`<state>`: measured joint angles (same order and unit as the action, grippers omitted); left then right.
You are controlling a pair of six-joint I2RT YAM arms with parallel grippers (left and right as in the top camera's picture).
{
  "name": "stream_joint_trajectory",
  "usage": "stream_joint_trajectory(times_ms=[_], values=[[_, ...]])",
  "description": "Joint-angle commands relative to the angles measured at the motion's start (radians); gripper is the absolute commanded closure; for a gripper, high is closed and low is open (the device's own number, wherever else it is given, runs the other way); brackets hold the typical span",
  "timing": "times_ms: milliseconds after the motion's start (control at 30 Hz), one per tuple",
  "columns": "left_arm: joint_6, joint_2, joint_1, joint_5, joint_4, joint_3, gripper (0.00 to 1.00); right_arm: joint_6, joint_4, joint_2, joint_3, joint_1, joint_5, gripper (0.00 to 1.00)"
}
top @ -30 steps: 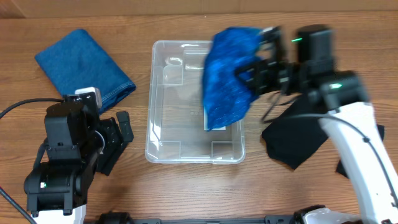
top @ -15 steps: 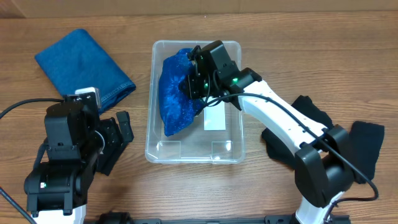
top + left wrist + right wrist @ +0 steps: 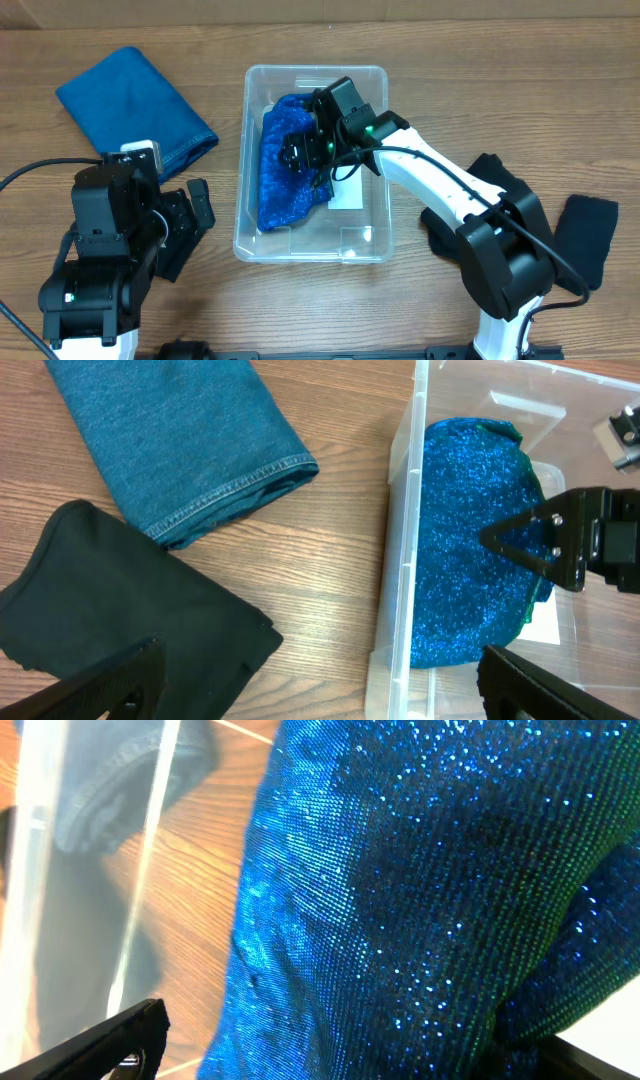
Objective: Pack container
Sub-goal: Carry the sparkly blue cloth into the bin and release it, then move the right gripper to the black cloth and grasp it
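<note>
The clear container (image 3: 384,215) stands mid-table with a blue sparkly cloth (image 3: 280,175) lying along its left half. My right gripper (image 3: 300,155) reaches down into the container right over that cloth. In the right wrist view its jaws stand wide apart and open (image 3: 350,1042), and the sparkly cloth (image 3: 420,870) fills the space between them, loose. The left wrist view shows the container wall (image 3: 400,550) and the sparkly cloth (image 3: 465,550) inside. My left gripper (image 3: 192,218) hovers open left of the container, holding nothing (image 3: 320,690).
A folded denim-blue cloth (image 3: 135,105) lies at the back left. A black cloth (image 3: 120,610) lies beneath my left gripper, hidden by the arm from overhead. Two more black cloths (image 3: 480,215) (image 3: 590,235) lie right of the container.
My right gripper carried the sparkly cloth leftward and down into the container, then opened. The cloth has settled lower along the left side. The left arm has not moved.
</note>
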<state>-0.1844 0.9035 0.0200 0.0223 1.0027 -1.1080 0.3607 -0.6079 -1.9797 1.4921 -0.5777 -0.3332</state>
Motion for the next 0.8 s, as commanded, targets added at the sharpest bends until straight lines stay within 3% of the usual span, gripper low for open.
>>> stream_joint_trajectory(times_ms=[0,133,267,333,467,600,767], values=[[-0.006,0.000,0.000,-0.003,-0.005,-0.023,0.00,-0.009,-0.079,0.028,0.032,-0.003,0.238,0.00],[-0.006,0.000,0.000,-0.003,-0.005,-0.023,0.00,-0.127,-0.298,0.141,0.198,-0.003,0.465,0.00],[-0.006,0.000,0.000,-0.003,-0.005,-0.023,0.00,-0.094,-0.443,0.299,0.395,0.023,0.609,0.00],[-0.006,0.000,0.000,-0.003,-0.005,-0.023,0.00,0.014,-0.499,0.387,0.414,0.101,0.673,0.00],[-0.006,0.000,0.000,-0.003,-0.006,-0.023,0.00,0.171,-0.766,0.459,0.409,0.446,0.573,0.00],[-0.006,0.000,0.000,-0.004,-0.005,-0.023,0.00,0.087,-0.836,0.459,0.238,0.802,0.399,0.00],[-0.006,0.000,0.000,-0.003,-0.007,-0.023,0.00,-0.043,-0.659,0.458,-0.154,1.070,0.138,0.00]])
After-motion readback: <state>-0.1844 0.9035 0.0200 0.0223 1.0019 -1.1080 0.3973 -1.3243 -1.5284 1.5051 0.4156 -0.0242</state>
